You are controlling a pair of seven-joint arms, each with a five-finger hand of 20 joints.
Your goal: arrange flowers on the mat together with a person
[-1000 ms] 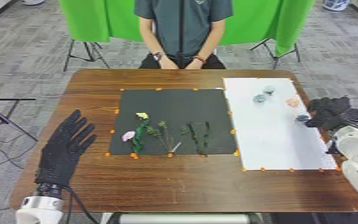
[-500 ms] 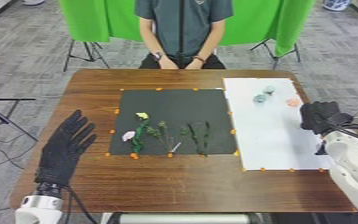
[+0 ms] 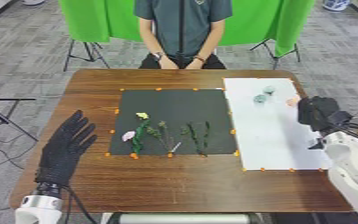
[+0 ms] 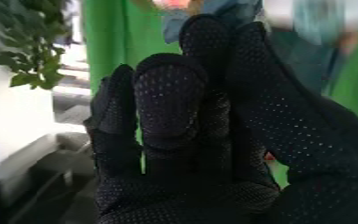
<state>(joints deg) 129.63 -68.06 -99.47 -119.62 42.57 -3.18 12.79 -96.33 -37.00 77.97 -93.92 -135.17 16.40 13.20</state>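
Black fabric covers the right hand, which is held over the right edge of the white sheet, at the right of the frame. In the right wrist view its fingers are seen bent and drawn close together, with the thumb brought against them. A blue-grey flower with thin, cloth-like petals is pinched at the fingertips; how its stem lies cannot be told.

At the left of the frame, the black-gloved left hand is held over the brown wooden table, its fingers straight and slightly apart, with nothing held.

Two pale blue-green flowers are placed close together on the upper part of the white sheet, and a peach-pink flower is partly hidden just beside the right hand. On the dark grey mat, in the centre of the frame, a pale yellow flower is set above a pale pink flower, with green leafy stems laid to their right, roughly upright in the frame.
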